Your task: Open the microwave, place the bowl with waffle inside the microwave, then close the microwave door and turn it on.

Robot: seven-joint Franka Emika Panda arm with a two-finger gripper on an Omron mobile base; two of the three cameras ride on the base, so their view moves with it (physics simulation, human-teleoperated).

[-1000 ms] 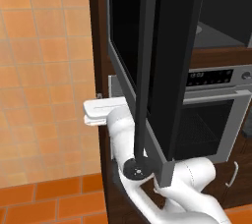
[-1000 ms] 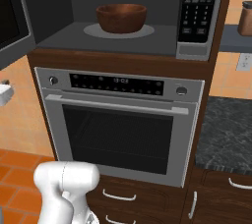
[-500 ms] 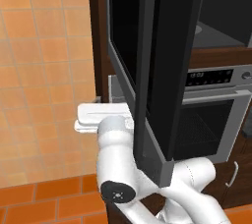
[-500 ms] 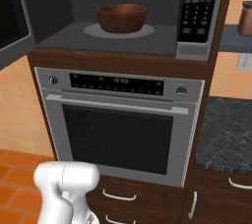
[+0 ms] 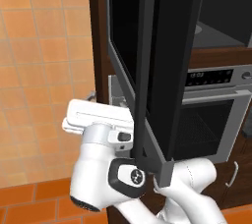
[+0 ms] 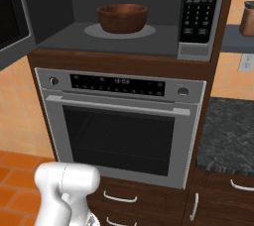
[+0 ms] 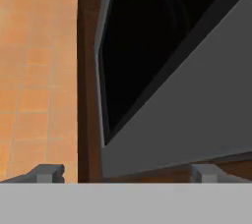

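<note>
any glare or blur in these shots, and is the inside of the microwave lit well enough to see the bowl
Right base view: even, flat light, no glare; the bowl sits sharp and clear on the turntable inside the microwave. Left base view: the open microwave door is a plain black slab with no reflections. Hand view: soft, slightly blurred edges; the glass reads pure black.

Setting: home kitchen, rendered. We list evidence:
- built-in microwave (image 6: 149, 17) in dark wood column, cavity open, keypad panel at right; microwave door (image 5: 167, 66) swung out
- brown bowl (image 6: 122, 18) on turntable inside
- steel wall oven (image 6: 121, 121) directly beneath, display strip, knobs, bar handle
- dark wood drawers (image 6: 144, 202) with curved metal pulls below oven
- speckled dark stone counter (image 6: 225, 136) beside oven
- orange tiled wall (image 5: 44, 70) and floor (image 6: 15, 170)
- we note wall outlet (image 6: 245, 62) above counter
</note>
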